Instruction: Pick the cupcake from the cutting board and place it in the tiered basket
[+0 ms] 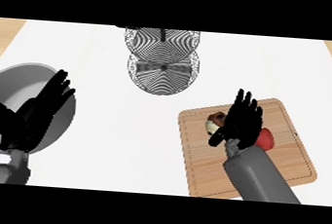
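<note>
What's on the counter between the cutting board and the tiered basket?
Nothing: in the head view, only bare white counter separates the cutting board from the tiered basket.

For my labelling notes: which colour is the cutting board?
Light brown wood, with a darker groove near its rim; the head view shows the cutting board best.

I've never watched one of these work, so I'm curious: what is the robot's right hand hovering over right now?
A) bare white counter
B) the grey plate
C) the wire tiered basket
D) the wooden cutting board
D: the right hand is over the cutting board, right by the cupcake, while the tiered basket stands farther back.
</note>
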Controlling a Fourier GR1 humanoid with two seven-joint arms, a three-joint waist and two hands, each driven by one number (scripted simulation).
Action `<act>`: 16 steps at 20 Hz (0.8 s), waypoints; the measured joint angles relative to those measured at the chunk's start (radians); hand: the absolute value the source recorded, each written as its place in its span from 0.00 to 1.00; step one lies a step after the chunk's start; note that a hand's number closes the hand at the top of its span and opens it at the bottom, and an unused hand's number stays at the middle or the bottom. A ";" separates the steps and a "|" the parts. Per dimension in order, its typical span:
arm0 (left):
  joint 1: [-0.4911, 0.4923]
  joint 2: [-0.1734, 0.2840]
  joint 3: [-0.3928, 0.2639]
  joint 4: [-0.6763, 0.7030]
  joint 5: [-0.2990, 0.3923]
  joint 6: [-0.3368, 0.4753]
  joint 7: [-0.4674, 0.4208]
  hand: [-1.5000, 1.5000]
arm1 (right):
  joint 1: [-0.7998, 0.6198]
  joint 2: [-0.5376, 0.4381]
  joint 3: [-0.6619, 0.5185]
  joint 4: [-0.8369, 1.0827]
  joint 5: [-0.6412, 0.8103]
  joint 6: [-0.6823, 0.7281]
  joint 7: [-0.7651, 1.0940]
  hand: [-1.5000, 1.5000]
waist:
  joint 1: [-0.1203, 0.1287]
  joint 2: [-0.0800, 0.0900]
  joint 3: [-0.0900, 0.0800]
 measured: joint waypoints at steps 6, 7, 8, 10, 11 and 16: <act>0.011 -0.009 0.013 -0.009 -0.015 -0.012 0.005 0.50 | 0.060 0.049 -0.046 -0.004 -0.038 0.041 -0.031 1.00 | 0.000 -0.002 -0.001; 0.009 -0.013 0.015 0.000 -0.018 -0.019 -0.006 0.50 | 0.057 0.053 -0.051 0.002 -0.042 0.053 -0.038 1.00 | 0.000 -0.003 -0.001; 0.002 -0.018 0.014 0.004 -0.021 -0.019 0.000 0.50 | 0.059 0.047 -0.057 0.007 -0.045 0.062 -0.048 1.00 | 0.000 -0.004 -0.002; 0.000 -0.027 0.016 0.008 -0.030 -0.019 -0.003 0.50 | 0.043 0.044 -0.068 0.032 -0.047 0.084 -0.065 1.00 | 0.001 -0.005 -0.002; 0.003 -0.028 0.019 0.005 -0.030 -0.022 -0.002 0.50 | 0.032 0.052 -0.067 0.046 -0.038 0.091 -0.067 1.00 | 0.002 -0.006 -0.003; 0.009 -0.031 0.035 -0.008 -0.032 -0.039 0.021 0.50 | 0.024 0.056 -0.055 0.066 0.011 0.115 -0.086 1.00 | 0.003 -0.009 -0.006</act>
